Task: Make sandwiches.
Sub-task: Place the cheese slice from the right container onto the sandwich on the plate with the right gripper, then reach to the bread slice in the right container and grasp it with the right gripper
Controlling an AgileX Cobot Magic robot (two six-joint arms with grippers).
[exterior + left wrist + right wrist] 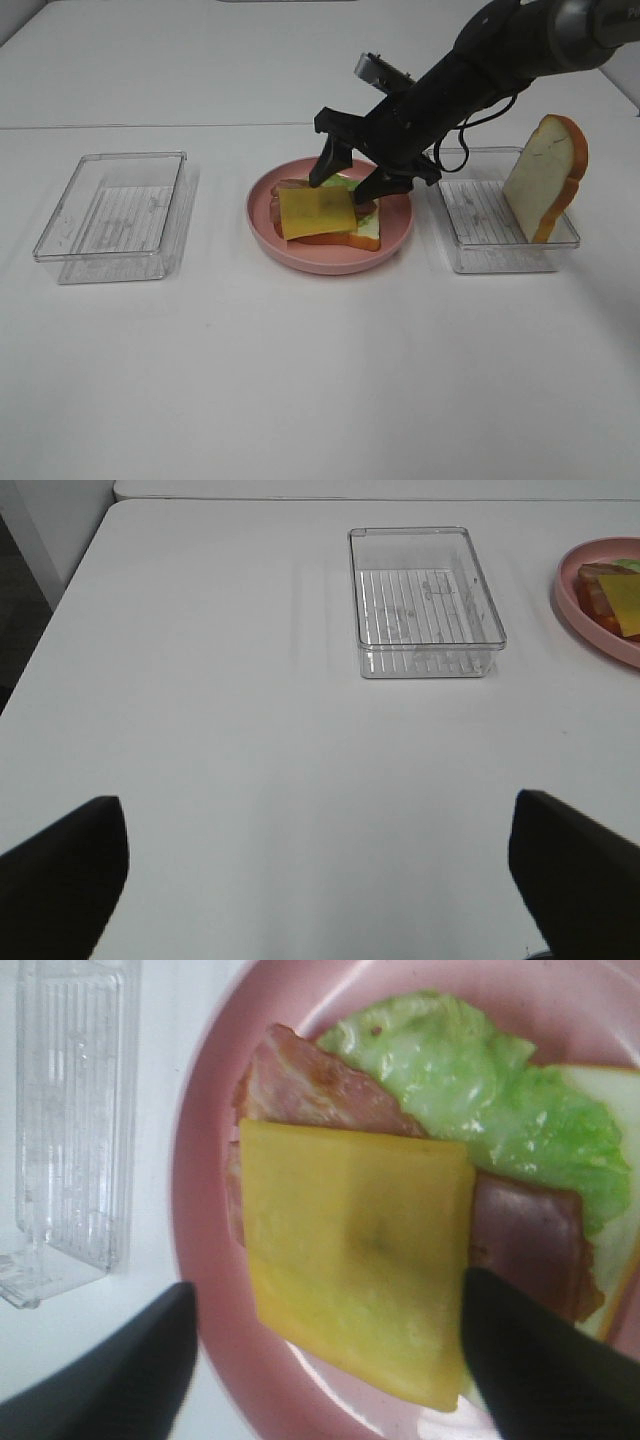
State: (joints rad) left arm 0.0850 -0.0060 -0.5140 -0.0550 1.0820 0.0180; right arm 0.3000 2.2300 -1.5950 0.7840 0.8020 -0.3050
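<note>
I find no legible text, label, brand, number or sign on any surface in my three views

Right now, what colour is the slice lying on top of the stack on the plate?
Yellow: the cheese slice tops the stack, clearest in the right wrist view.

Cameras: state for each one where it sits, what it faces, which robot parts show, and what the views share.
Exterior high: mounted above, looking down on the table; right arm and open right pincer over the cheese slice.
Left wrist: looks across the table at an empty clear tray; left pincer open.
Right wrist: looks down at the cheese slice; fingertips show.
Shared: the pink plate appears in all three.
</note>
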